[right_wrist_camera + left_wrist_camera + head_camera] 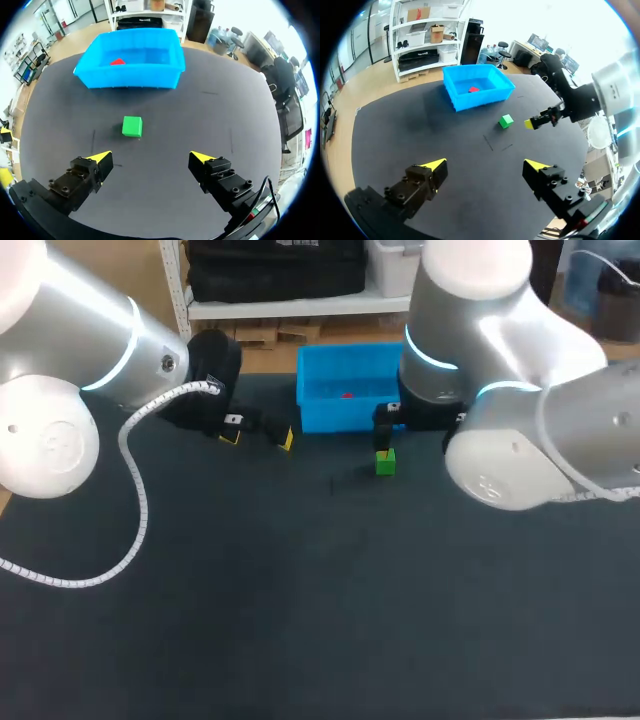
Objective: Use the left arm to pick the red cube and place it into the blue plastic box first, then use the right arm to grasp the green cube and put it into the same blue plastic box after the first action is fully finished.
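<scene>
Left jaws stand wide and empty, at 9 o'clock from the blue plastic box (335, 418). Right jaws are wide too, touching nothing, near the green cube (132, 126) on the worktop (300, 590) at the box's 6 o'clock. The red cube (118, 62) lies in the box.

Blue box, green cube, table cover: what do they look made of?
Blue box: looks like moulded plastic, smooth and slightly glossy, with thin walls and a flared rim.
Green cube: uniform colour, matte faces, crisp edges. It could be painted wood or plastic; I cannot tell which.
Table cover: dark, matte, no glare, so probably a fabric or rubber mat.
</scene>
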Available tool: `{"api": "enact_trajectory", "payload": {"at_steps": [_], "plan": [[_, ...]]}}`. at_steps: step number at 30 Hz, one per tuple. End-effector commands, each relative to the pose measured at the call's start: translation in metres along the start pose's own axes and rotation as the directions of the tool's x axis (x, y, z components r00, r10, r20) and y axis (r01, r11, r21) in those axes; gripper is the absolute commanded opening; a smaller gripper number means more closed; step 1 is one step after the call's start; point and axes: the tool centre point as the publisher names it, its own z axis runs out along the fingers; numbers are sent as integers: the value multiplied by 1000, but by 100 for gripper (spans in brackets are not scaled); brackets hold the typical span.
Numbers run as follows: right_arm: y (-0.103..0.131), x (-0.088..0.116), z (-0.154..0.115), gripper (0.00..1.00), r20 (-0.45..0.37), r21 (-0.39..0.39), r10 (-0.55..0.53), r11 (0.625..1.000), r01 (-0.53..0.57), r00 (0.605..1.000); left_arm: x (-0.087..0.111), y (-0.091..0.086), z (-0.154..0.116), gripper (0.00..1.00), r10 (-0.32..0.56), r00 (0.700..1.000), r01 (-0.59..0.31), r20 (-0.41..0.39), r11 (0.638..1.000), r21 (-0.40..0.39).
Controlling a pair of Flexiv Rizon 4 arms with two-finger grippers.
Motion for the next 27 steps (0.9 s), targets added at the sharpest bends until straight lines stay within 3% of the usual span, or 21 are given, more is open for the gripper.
{"api": "enact_trajectory", "payload": {"at_steps": [1, 27], "plan": [[7, -14, 15, 100, -51, 8, -6, 1000, 6, 999, 0, 1, 0, 100, 2, 1000, -2, 2, 1000, 6], [24, -28, 65, 100, -85, 28, -21, 999, 23, 996, 0, 1, 0, 100, 2, 1000, -2, 2, 1000, 6]]}}
